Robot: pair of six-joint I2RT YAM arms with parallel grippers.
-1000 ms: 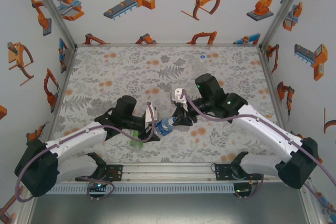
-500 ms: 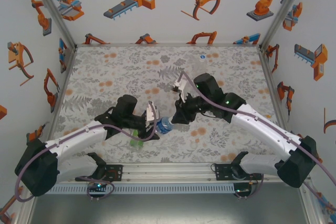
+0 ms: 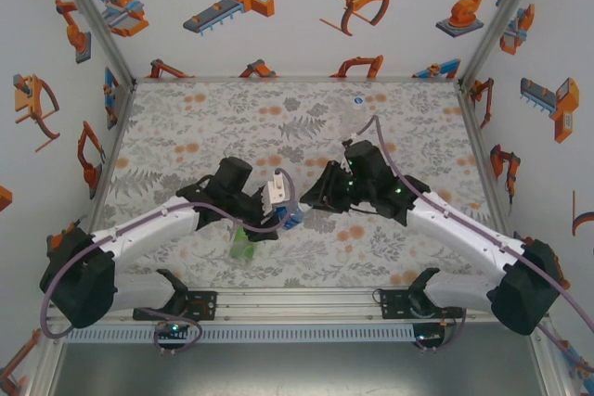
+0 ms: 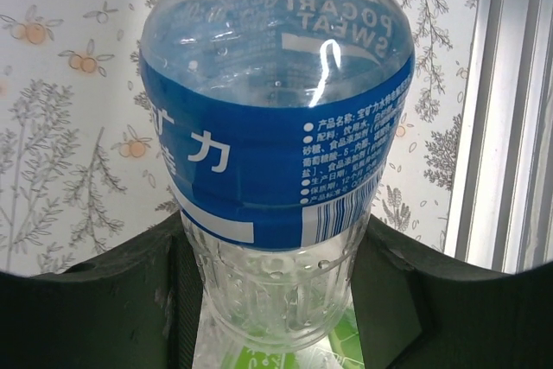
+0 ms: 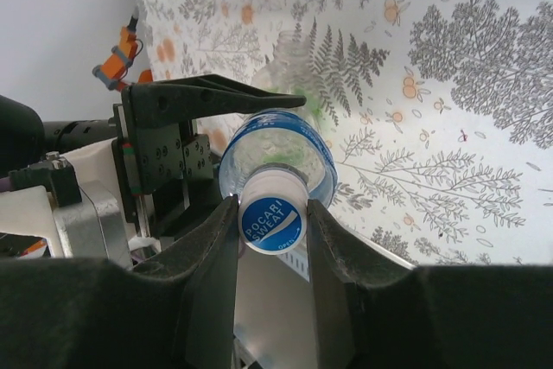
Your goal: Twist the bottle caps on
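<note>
Over the surface (image 3: pixel 186 127), left claw (image 4: pixel 273 252) clamps the blue bottle (image 4: pixel 259 127) low down; right claw (image 5: pixel 272 206) is clamped on its cap (image 5: pixel 273 225).

Bright, even light, soft shadows, white glare streaks on the blue-label bottle (image 4: pixel 276 153), sharp focus.
</note>
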